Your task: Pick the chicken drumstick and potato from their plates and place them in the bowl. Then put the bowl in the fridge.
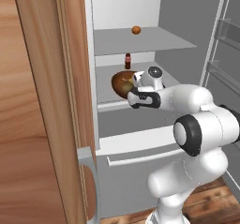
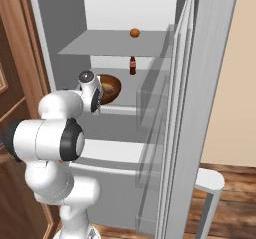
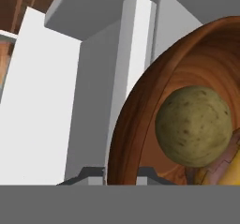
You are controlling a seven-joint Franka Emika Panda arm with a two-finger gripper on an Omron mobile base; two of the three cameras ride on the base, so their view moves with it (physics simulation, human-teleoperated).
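The tool (image 3: 121,171) is pinched narrow on the rim of the bowl (image 1: 123,83), its two finger tips either side of the wooden wall. The bowl is tilted at the front edge of the fridge's (image 1: 178,40) middle shelf. Inside it lie one round potato (image 3: 193,126) and one chicken drumstick (image 3: 225,174), cut off at the picture's corner. One dark bottle (image 1: 127,60) stands at that shelf's back; one orange (image 1: 136,29) sits on the shelf above. The tool shows at the bowl's rim in the left base view.

No readable text, label, brand, number or sign shows on anything here.
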